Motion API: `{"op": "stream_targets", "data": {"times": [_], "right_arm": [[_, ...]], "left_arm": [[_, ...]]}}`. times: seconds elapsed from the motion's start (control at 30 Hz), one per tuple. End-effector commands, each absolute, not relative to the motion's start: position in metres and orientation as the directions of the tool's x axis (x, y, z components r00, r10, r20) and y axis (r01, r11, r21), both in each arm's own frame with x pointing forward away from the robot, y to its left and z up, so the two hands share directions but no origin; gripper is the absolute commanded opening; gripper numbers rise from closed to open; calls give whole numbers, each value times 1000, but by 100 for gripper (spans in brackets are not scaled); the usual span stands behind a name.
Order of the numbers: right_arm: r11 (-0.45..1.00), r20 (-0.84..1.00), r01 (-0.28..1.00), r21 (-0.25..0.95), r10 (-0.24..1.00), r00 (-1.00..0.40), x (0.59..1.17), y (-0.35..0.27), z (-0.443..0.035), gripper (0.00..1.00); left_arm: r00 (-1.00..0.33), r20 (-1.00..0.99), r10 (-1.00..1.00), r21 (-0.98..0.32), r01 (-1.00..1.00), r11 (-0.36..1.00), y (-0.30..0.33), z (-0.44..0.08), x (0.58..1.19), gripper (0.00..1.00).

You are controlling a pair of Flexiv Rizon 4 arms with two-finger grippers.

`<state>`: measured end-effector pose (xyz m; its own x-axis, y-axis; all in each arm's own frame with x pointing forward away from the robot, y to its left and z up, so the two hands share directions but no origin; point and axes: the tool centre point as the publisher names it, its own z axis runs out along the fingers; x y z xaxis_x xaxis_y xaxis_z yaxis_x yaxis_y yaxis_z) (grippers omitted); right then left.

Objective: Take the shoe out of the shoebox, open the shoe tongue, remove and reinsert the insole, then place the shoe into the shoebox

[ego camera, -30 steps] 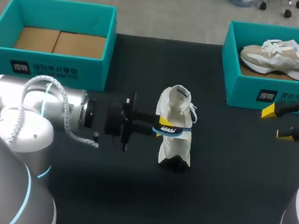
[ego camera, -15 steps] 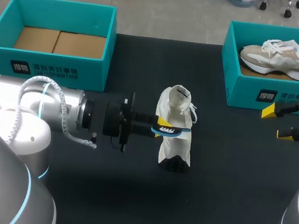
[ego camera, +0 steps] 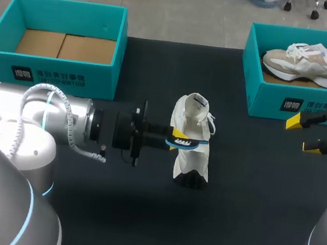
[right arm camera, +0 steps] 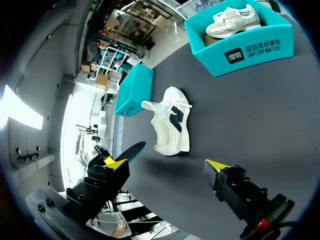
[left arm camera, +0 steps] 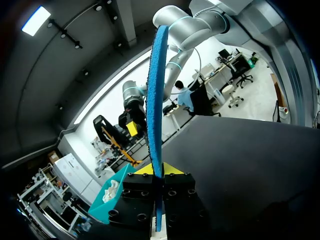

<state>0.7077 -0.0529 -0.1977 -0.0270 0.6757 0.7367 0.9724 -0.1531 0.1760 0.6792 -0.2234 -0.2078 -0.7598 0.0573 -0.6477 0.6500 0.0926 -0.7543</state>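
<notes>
Bench (ego camera: 251, 190): black and wide, and it carries everything.
Left shoebox (ego camera: 48, 73): teal, at the far left, with only a bare cardboard floor showing inside.
Right shoebox (ego camera: 276, 102): teal, at the far right, with a beige sneaker (ego camera: 309, 61) lying in it.
White shoe (ego camera: 191, 163): out of both boxes, alone on the bench about midway between them, with its opening and laces towards the far side.
Right hand (ego camera: 303, 135): released and grasping nothing, with its fingers spread wide. It sits just in front of the right shoebox, well apart from the white shoe.
Left hand (ego camera: 176, 138): clenched on the blue insole (ego camera: 188, 143), which runs out ahead of my fingers.
Insole position: from above it lies across the shoe. My right wrist view shows it clear of the shoe, so I judge it is not yet inside.
Insole handling: I judge it thin, light and floppy. Pinched at one end, the free end may sag or buckle, so it should enter the shoe toe first.
Shoe handling: I judge it light, with soft uppers and a firmer sole. Holding the heel or sole edge should steady it, and the tongue needs pulling back.
Count: two shoeboxes, two shoes, one insole, two hands.
</notes>
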Motion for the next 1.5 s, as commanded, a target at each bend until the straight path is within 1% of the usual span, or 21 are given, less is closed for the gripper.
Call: {"op": "stream_targets", "data": {"times": [0.03,0.33,0.5,0.6,0.93,1.5], "right_arm": [[-154,735,972,176,677,-26,706,-53,-198,100],[-154,735,972,176,677,-26,706,-53,-198,100],[-154,735,972,176,677,-26,706,-53,-198,100],[-154,735,972,176,677,-26,706,-53,-198,100],[-154,735,972,176,677,-26,706,-53,-198,100],[-154,735,972,176,677,-26,706,-53,-198,100]], "left_arm": [[-760,-647,60,-754,650,96,-223,-207,678,0],[-760,-647,60,-754,650,96,-223,-207,678,0],[-732,-680,42,-730,681,61,-223,-209,682,0],[-738,-674,37,-736,675,47,-223,-214,687,0],[-737,-675,32,-735,676,56,-233,-234,705,0],[-743,-669,24,-738,668,93,-250,-257,717,0]]}}
